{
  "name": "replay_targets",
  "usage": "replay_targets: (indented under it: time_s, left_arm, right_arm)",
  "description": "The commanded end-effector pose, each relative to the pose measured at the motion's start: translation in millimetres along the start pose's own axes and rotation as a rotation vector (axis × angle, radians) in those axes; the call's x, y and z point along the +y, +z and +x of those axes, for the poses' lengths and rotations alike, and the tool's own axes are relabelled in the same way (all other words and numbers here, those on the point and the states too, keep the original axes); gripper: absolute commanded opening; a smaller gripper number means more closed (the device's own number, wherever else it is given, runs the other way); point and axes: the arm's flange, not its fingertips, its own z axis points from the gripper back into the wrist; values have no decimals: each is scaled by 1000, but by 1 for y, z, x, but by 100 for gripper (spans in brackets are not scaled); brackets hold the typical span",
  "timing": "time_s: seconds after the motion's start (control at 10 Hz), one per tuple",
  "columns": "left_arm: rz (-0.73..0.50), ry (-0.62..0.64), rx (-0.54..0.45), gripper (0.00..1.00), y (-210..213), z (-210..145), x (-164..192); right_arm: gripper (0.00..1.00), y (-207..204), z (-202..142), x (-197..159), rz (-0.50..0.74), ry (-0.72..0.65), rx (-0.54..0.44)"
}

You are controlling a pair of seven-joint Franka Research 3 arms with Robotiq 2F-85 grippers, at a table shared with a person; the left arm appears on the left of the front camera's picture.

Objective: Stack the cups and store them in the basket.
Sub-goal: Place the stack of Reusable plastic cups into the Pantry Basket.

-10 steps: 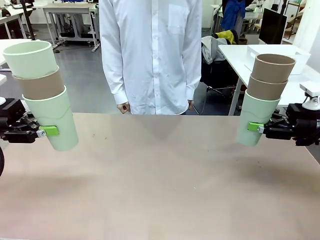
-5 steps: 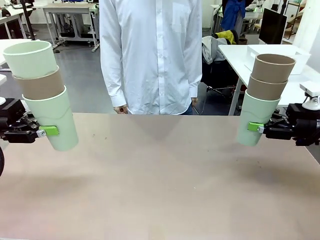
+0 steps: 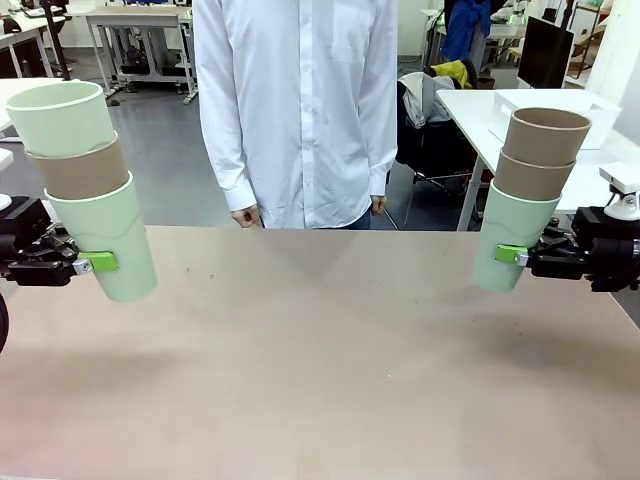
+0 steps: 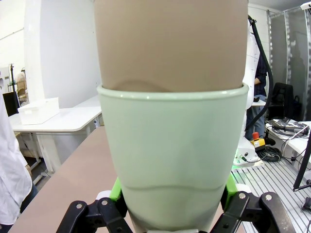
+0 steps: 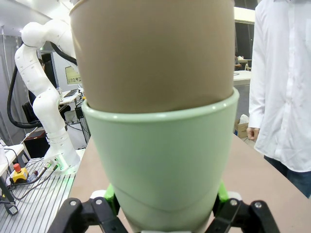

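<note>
L cup stack (image 3: 90, 190) mint-tan-mint, R cup stack (image 3: 530, 190) mint + 2 tan, shirt (image 3: 300, 100) white

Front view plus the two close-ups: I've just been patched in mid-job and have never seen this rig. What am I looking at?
The front view looks across a brown table from the robot's side. A person in a white shirt stands at the far edge. The black claws coming in from each side are the robot's two grippers.

The left gripper clamps the bottom cup of the left stack, which runs mint, tan, then mint on top. The right gripper clamps the right stack, a mint cup with two tan ones nested in it. Both stacks are tilted and held in the air above the table.

The close-ups come from a camera on each wrist, looking along that gripper's fingers. The left wrist view shows its mint cup and the right wrist view shows the other one, each pinched between green pads.
</note>
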Motion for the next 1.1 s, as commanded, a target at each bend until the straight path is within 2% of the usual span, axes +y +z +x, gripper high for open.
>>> replay_targets:
  time_s: [0.0, 1.0]
  left_arm:
    - [-6, -2, -5, 86, -1, 2, -1]
    - [-6, -2, -5, 86, -1, 2, -1]
  right_arm:
    - [86, 0, 4, 1, 0, 1, -2]
    - [86, 0, 4, 1, 0, 1, -2]
